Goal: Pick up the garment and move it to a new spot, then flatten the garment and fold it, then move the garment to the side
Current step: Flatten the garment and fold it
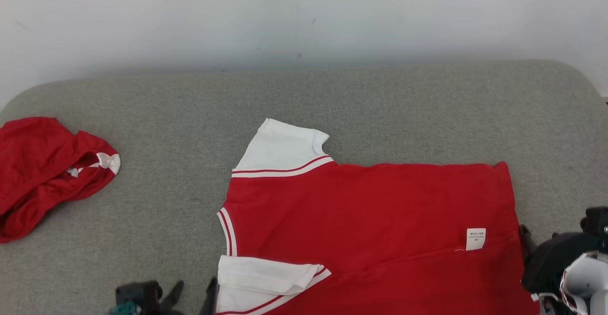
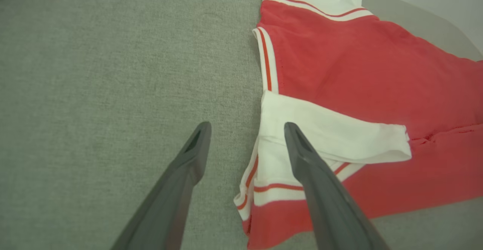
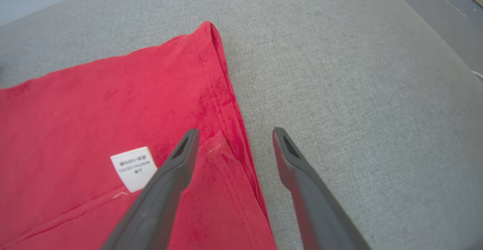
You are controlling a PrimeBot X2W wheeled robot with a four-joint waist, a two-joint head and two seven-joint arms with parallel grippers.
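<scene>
Head view, near edge of the grey cushion (image 1: 380,96): you see the red garment (image 1: 370,215) spread flat right of centre, white sleeves toward the left. A crumpled second red garment (image 1: 42,172) lies at the left edge, well apart.

Left wrist view: your left gripper (image 2: 247,129) has its fingers apart, one over bare cushion, one over the folded white sleeve (image 2: 339,137).

Right wrist view: your right gripper (image 3: 232,135) is spread across the garment's hem (image 3: 226,88), one finger over red cloth beside the white label (image 3: 134,167), the other over cushion.
</scene>
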